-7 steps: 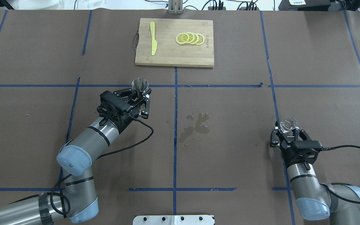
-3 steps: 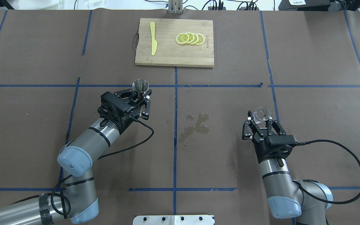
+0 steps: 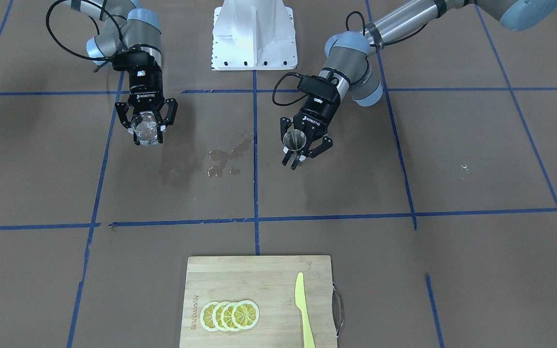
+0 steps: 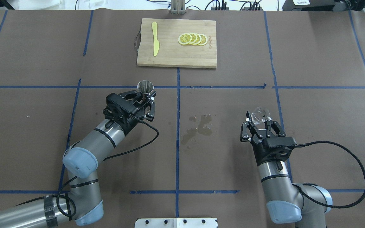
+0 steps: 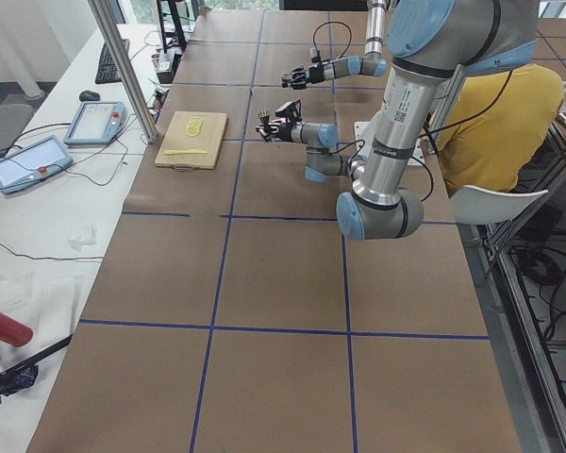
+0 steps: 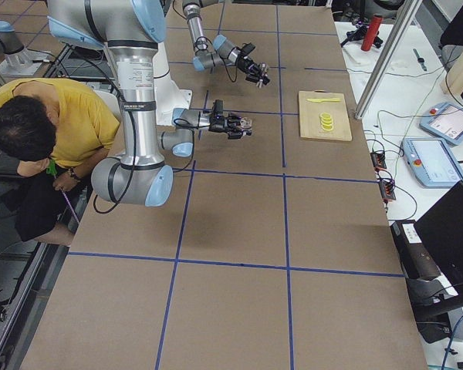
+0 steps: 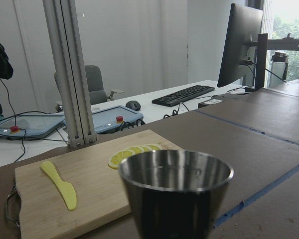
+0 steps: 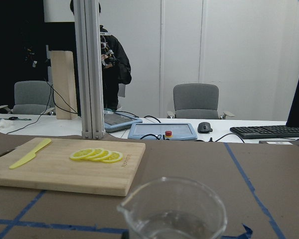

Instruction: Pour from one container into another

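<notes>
"Brown paper covered the table (image 4: 233, 104), and the pale bamboo cutting board (image 4: 176, 57) lay at its far edge, well apart from both arms," said the first. "So where was trouble likely?"

"In the gap between the arms," said the second. "The right gripper (image 4: 260, 123) was clamped on the small clear glass cup with a pouring lip (image 4: 261, 114), upright over the right half of the table, with a little clear liquid in it, I judged. The left gripper (image 4: 144, 97) was pinched round the waist of the shiny steel hourglass jigger (image 4: 145, 86), upright, just left of the centre tape line. The two vessels were well apart."

"And the dark wet patch (image 4: 198, 128) on the paper between them?"

"It marked where a miss would land (and paper soaks through). The jigger's mouth was narrow. If the lip sat off its rim, or the cup tipped too fast, liquid would run onto the paper. Wet glass might slip in the fingers, and a knock from the cup could twist the jigger in that thin-waisted hold."
</notes>
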`<state>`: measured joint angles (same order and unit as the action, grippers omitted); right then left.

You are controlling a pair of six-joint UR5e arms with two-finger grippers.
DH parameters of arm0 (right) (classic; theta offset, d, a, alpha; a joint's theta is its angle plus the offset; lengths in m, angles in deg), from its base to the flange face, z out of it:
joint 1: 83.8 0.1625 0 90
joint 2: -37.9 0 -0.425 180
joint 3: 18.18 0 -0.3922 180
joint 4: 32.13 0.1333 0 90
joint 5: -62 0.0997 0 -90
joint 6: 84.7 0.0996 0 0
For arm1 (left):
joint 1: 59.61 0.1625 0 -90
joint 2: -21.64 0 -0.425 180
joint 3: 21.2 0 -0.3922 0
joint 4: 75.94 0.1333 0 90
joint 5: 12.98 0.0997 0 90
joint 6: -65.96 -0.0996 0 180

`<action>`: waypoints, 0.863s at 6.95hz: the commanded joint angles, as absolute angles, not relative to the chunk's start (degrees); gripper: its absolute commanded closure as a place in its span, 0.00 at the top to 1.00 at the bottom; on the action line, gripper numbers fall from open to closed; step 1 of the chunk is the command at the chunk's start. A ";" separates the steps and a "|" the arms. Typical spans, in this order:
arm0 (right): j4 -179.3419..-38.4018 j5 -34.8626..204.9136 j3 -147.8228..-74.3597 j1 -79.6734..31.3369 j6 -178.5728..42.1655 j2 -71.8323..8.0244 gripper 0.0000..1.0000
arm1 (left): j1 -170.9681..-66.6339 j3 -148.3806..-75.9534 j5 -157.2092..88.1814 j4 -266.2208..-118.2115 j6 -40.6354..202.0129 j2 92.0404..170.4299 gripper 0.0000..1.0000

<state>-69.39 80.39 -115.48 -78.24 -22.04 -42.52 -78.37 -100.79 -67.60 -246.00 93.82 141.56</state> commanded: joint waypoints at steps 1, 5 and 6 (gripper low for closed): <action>-69.74 80.81 -116.89 -78.44 -28.61 -39.36 0.00 | -77.63 -100.39 -68.09 -246.01 93.73 142.40 0.00; -71.15 85.10 -118.54 -78.00 -37.66 -34.44 0.00 | -75.17 -100.56 -68.79 -246.53 93.56 142.23 0.00; -71.32 86.34 -120.30 -77.91 -39.34 -34.52 0.00 | -75.16 -100.82 -70.36 -246.79 93.47 142.23 0.00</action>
